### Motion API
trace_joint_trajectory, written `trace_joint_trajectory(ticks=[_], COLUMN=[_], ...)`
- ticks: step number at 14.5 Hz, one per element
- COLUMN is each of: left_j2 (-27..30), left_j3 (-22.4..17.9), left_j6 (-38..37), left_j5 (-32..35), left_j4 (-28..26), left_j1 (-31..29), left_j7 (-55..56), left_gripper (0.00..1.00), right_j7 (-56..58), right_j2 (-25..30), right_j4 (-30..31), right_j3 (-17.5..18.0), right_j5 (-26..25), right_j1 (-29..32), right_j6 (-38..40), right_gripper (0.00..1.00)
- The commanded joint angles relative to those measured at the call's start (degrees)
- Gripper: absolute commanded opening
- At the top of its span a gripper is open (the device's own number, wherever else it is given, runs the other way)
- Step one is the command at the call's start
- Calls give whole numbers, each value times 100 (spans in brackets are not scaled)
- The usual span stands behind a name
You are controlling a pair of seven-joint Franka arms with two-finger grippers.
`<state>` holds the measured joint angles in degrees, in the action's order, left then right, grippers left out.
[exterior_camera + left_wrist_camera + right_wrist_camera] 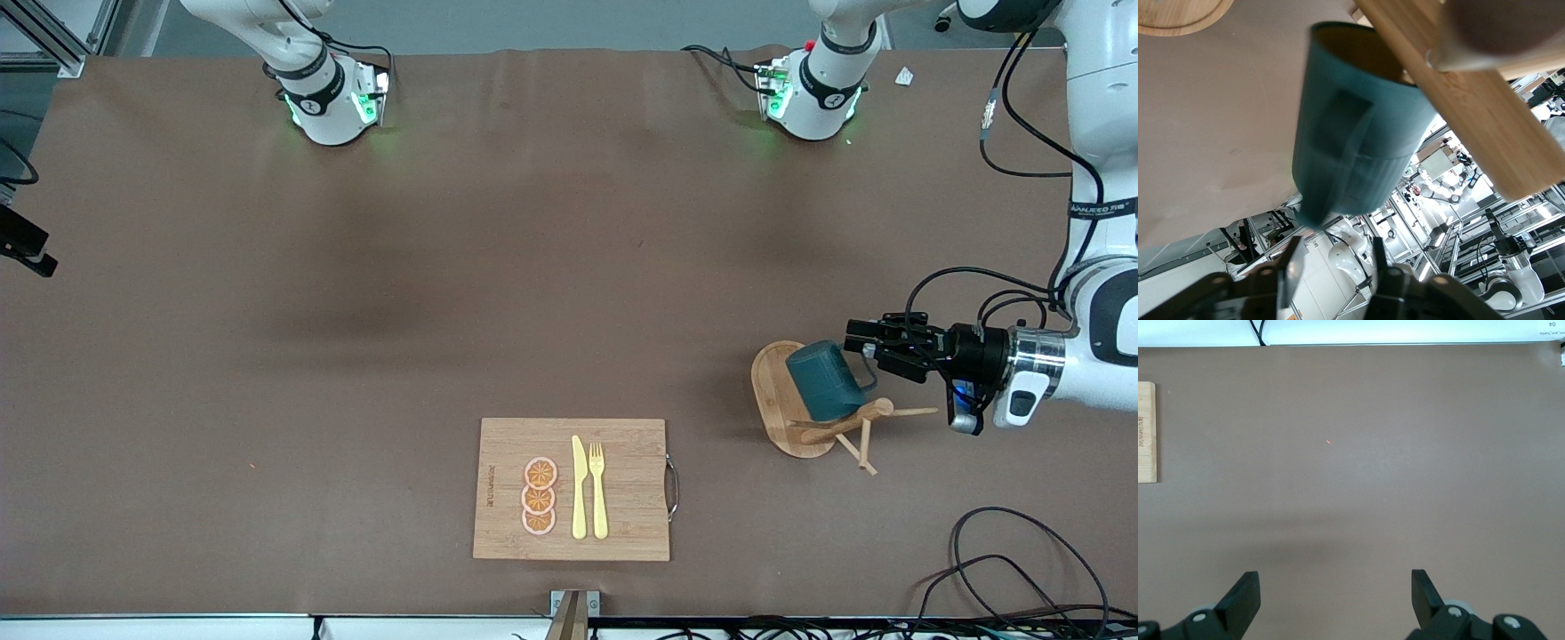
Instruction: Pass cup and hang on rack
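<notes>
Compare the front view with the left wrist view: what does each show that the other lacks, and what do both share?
Only the front view shows the cutting board with its knife, fork and fruit slices, plus the rack's whole base. Only the left wrist view shows the cup's handle face-on, apart from the open fingers of the left hand. Both show the cup against the rack's wood. The right hand appears at the left edge of the front view.
</notes>
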<state>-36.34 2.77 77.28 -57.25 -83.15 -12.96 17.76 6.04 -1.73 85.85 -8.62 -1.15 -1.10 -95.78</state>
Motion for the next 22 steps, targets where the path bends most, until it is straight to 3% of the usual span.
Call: trace_joint_trajectory(ticks=[1,2,7,13,17,22], left_j2=[39,135,741,1454,1919,2377], left_j3=[39,31,-22,109,741,1594], left_j6=[-126,-126,-187,-196,-47,244], left_j5=[-76,-58,143,1960,3682,5292], left_j4=[123,123,237,843,941,923], left_j1=[-76,-93,-155,-15,135,109], left_j7=[61,61,482,739,195,-325], left_gripper=[90,100,100,99,99,99], right_j7=[72,72,72,81,72,72], right_j2=[77,77,77,77,77,77], right_j4=[54,54,54,54,54,54], right_j3=[54,54,54,63,63,63], right_j5=[80,80,88,176,212,212], right_j1=[84,84,84,84,84,84], right_j6=[25,25,25,33,33,33], right_gripper=[100,100,100,100,100,100])
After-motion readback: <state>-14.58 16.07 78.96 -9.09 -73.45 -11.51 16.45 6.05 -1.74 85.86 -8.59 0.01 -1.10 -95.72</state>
